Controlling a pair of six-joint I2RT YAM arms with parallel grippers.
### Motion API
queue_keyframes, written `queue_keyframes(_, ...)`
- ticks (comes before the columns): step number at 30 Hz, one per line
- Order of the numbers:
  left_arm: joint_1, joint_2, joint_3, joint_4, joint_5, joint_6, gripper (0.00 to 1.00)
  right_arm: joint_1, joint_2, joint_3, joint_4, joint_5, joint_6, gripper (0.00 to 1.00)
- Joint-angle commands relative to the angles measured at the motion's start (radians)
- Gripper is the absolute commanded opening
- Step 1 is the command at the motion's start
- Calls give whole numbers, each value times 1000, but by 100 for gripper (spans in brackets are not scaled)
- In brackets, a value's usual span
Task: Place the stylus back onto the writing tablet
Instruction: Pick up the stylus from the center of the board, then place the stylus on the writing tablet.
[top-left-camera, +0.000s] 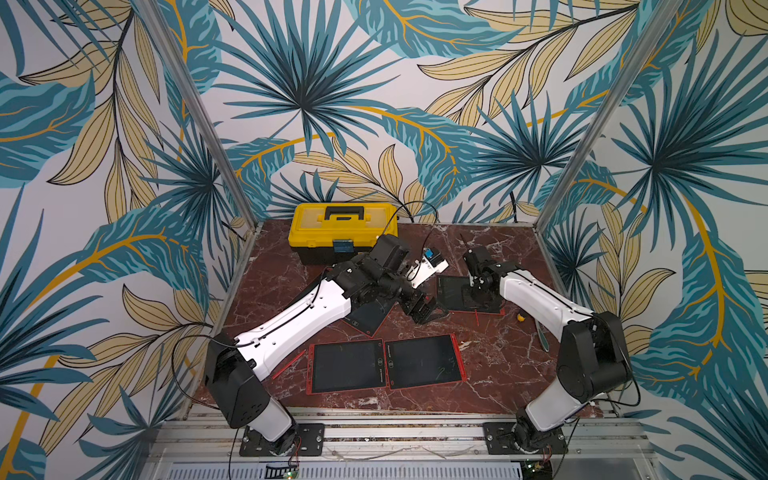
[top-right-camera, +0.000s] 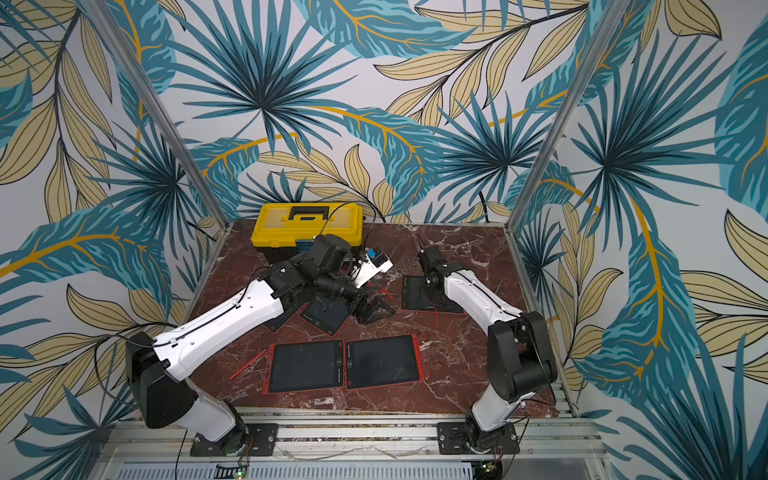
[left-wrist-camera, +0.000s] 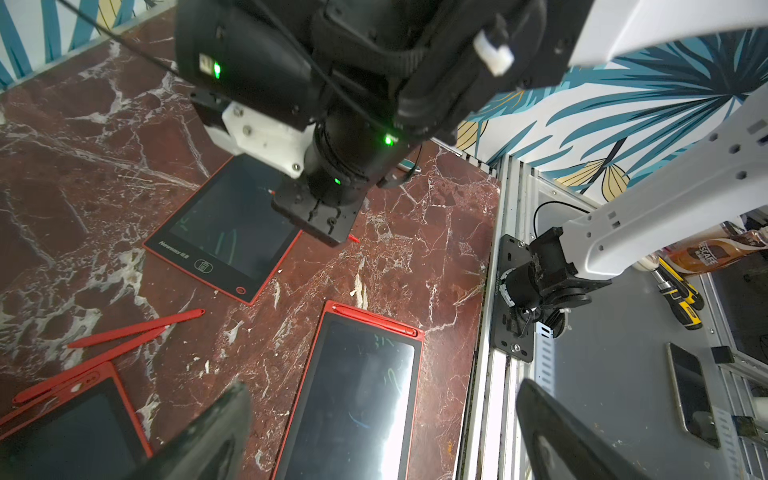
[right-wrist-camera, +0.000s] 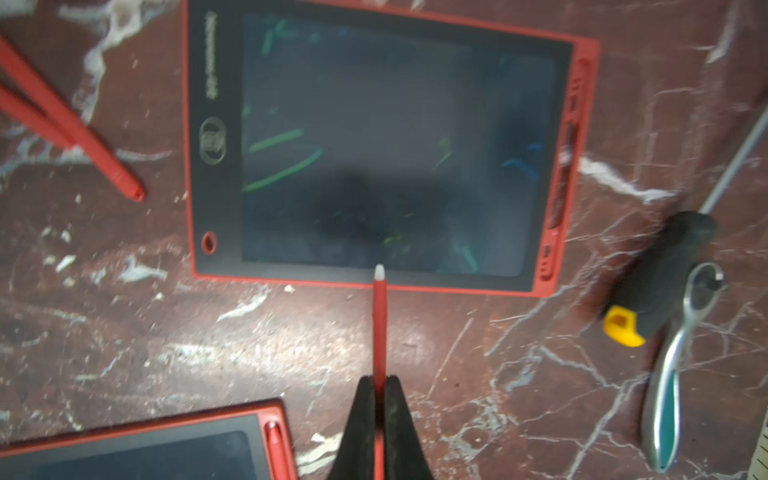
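My right gripper (right-wrist-camera: 379, 382) is shut on a red stylus (right-wrist-camera: 379, 324). The stylus's white tip hangs over the near edge of a red-framed writing tablet (right-wrist-camera: 399, 137) with faint green and blue marks. In both top views the right arm (top-left-camera: 536, 295) reaches over this tablet (top-left-camera: 461, 291). The left gripper (left-wrist-camera: 382, 436) is open with nothing between its fingers. It hovers over another tablet (left-wrist-camera: 357, 386) that has a stylus clipped in its edge (left-wrist-camera: 374, 318).
Two more tablets (top-left-camera: 347, 365) (top-left-camera: 370, 320) lie nearby, one under the left arm. Loose red styluses (left-wrist-camera: 137, 328) (top-left-camera: 289, 365) lie on the marble. A yellow toolbox (top-left-camera: 343, 230) stands at the back. A screwdriver (right-wrist-camera: 660, 278) and a ratchet (right-wrist-camera: 673, 361) lie right of the tablet.
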Motion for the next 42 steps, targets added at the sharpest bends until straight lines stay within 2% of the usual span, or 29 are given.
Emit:
queue_keyframes(1, 5, -26, -21, 7, 21, -2, 100, -44, 30, 38, -29, 18, -55, 2)
queue_keyframes(8, 5, -17, -21, 7, 33, -4, 100, -125, 121, 113, -20, 61, -106, 2)
queue_keyframes(19, 2, -1, -22, 6, 62, -11, 100, -234, 251, 194, 10, 61, -156, 3)
queue_keyframes(30, 0, 13, -19, 7, 85, -8, 100, -280, 363, 272, 7, 68, -200, 4)
queue_keyframes(42, -2, 17, -19, 7, 76, -6, 100, -285, 419, 324, 1, 62, -222, 7)
